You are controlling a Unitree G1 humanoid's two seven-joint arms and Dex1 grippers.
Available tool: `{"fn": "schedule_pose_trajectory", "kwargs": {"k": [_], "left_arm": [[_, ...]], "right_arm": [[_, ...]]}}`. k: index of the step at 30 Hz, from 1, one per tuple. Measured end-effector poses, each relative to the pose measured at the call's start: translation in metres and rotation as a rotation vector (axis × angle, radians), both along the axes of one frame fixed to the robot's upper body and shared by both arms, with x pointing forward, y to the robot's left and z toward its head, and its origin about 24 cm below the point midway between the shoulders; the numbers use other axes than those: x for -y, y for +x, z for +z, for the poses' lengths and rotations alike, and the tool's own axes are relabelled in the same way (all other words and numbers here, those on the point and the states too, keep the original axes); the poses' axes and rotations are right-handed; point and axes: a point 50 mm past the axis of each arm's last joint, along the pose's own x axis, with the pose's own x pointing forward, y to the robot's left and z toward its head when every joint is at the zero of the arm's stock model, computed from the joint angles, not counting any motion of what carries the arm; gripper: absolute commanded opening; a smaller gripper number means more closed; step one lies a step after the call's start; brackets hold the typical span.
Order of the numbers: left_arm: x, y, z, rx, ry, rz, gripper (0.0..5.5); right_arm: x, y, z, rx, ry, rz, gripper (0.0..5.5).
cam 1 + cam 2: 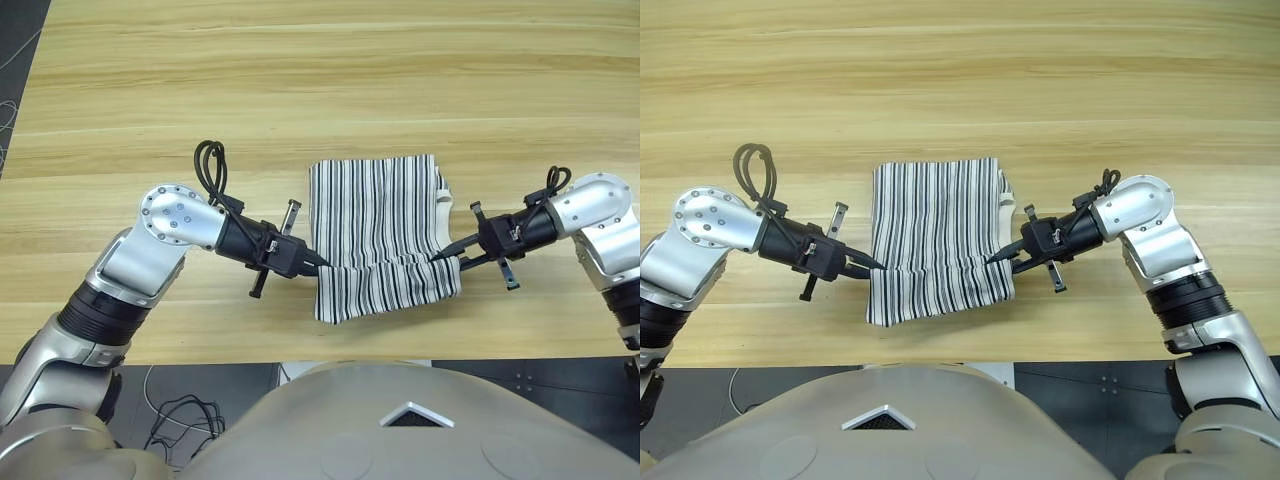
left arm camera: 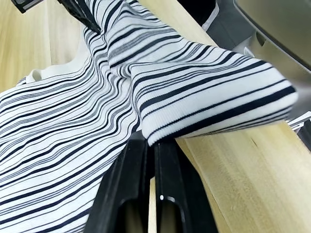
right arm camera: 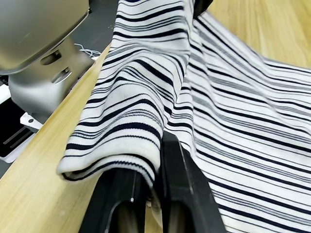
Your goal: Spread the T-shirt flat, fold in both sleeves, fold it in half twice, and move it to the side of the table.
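T-shirt [image 1: 380,230] pinched at opposite edges by left gripper [image 1: 322,266] and right gripper [image 1: 438,257]; arms angled inward.

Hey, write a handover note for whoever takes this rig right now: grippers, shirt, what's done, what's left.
The left gripper is shut on the left edge of the black-and-white striped fabric T-shirt; the right gripper is shut on its right edge, opposite.
The shirt lies as a compact rectangle by the near edge of the light wooden table.
Done: no sleeves stick out; apparently folded once.
Left: finish folding, move it aside.
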Motion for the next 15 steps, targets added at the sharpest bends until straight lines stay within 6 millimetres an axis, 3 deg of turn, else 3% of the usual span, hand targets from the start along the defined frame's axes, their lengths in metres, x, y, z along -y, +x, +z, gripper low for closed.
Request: {"fn": "schedule_pose_trajectory", "kwargs": {"k": [6,15], "left_arm": [[-0.005,0.040,-0.001,-0.003,-0.031,0.125,0.10],[-0.016,0.070,-0.009,-0.048,-0.053,0.249,0.10]], "right_arm": [[0.002,0.016,0.002,0.027,0.028,-0.081,0.20],[0.002,0.040,0.005,0.076,0.028,-0.152,0.20]]}}
